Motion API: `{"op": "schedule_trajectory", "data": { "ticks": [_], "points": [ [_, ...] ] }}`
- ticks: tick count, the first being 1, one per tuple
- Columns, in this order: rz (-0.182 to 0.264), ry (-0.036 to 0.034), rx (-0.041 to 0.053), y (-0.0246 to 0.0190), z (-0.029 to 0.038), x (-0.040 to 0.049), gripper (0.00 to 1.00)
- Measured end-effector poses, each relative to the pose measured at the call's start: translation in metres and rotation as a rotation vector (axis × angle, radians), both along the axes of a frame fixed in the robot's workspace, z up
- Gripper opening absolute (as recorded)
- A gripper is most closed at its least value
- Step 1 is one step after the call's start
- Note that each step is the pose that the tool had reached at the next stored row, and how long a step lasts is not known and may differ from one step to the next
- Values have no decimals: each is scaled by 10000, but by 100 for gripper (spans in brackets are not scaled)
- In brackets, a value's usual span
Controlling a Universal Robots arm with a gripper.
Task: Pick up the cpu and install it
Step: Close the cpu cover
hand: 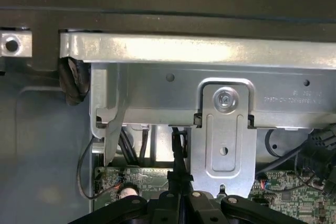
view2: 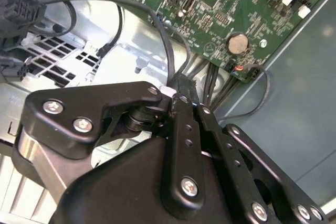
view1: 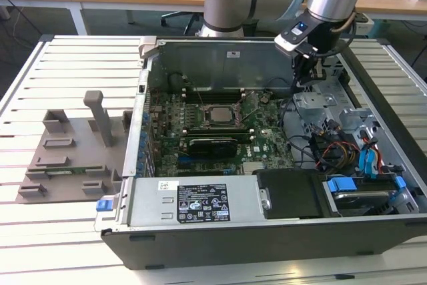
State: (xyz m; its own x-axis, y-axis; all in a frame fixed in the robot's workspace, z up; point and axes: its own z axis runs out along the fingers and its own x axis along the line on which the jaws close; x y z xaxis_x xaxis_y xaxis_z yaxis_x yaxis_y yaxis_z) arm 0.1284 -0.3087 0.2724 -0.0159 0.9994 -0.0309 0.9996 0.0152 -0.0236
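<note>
Hanging inside the open computer case (view1: 267,225), the gripper (view1: 302,77) sat toward the exterior view's right. It was just above a silver metal cage (view1: 312,103) and well apart from the cpu (view1: 218,113).

The cpu lay flat within the black socket frame (view1: 199,117) on the green motherboard (view1: 200,148), its silvery top facing up. Whether it was fully seated could not be told from that view. A long black card (view1: 212,143) stood on the board just beside the socket.

In both wrist views the gripper (view2: 181,88) (hand: 178,139) had its two black fingers (view2: 184,129) pressed together with no gap between them. They seemed to hold nothing, though the tips were partly lost against dark cables (view2: 169,45).

In the second wrist view, the tips were near the motherboard's (view2: 210,3) edge, where a round silver coin cell (view2: 237,43) sat. In the first wrist view, the tips were in front of a silver bracket (hand: 223,129) fixed by one screw to a metal rail of the case.

The case rested on a white slatted table (view1: 67,245). A grey fixture (view1: 67,158) lay beside it on the exterior view's left.
</note>
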Motion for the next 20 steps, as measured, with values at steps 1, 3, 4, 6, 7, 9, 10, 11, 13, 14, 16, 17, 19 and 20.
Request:
{"op": "schedule_trajectory", "data": {
  "ticks": [1,3,4,6,7,9,10,11,13,14,16,17,19,20],
  "points": [
    [-2,-4,-3,-1,1,-48,11],
    [-2,-7,3,0,-1,-122,11],
    [0,-9,4,1,-4,-149,11],
    [-1,-7,5,1,-19,-229,11],
    [-1,-7,7,1,-44,-283,11],
    [0,-7,4,0,-80,-335,11],
    [0,-7,5,1,-99,-361,11],
    [-2,-7,5,1,-118,-390,11],
    [-1,-6,2,1,-168,-495,11],
    [-1,-7,4,1,-184,-564,11],
    [0,-8,5,1,-195,-627,11],
    [-2,-8,5,1,-197,-653,11],
    [0,-7,4,1,-197,-699,11],
    [-1,-7,4,1,-197,-719,11]
  ]
}}
